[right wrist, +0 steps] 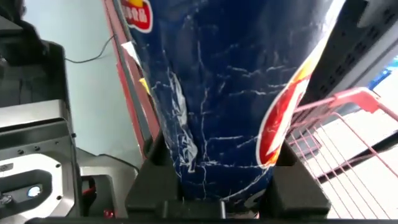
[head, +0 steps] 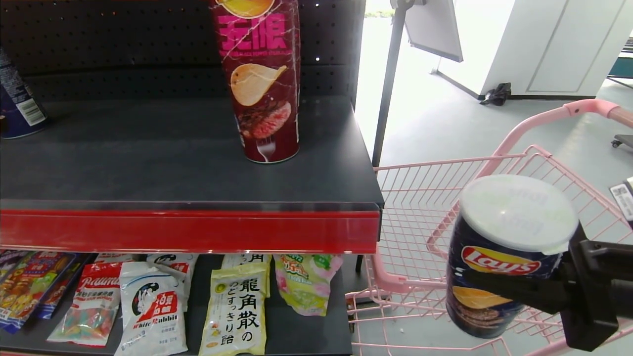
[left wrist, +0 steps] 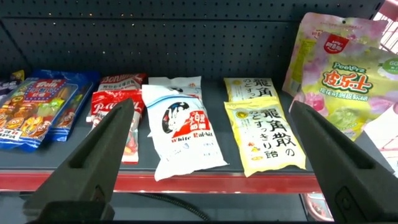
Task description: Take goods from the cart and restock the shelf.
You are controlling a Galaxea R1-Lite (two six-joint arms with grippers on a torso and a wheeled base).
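A dark blue chips can (head: pixel 499 257) with a white lid hangs upright over the pink cart (head: pixel 420 207), with my right gripper (head: pixel 524 291) shut on its lower half. Seen from the right wrist, that chips can (right wrist: pixel 230 93) sits between the black fingers (right wrist: pixel 298 186). A maroon chips can (head: pixel 262 79) stands on the dark upper shelf (head: pixel 148 148), right of centre. Another dark blue can (head: pixel 17 99) stands at the shelf's far left edge. My left gripper (left wrist: pixel 208 162) is open, facing the lower shelf (left wrist: pixel 186 180), nothing between its fingers.
The lower shelf holds snack bags: a white candy bag (left wrist: pixel 180 124), yellow lozenge bags (left wrist: pixel 261 130), a green-pink bag (left wrist: pixel 342 74) and red and blue packs (left wrist: pixel 43 106). A red price rail (head: pixel 188 230) fronts the upper shelf. Open floor lies beyond the cart.
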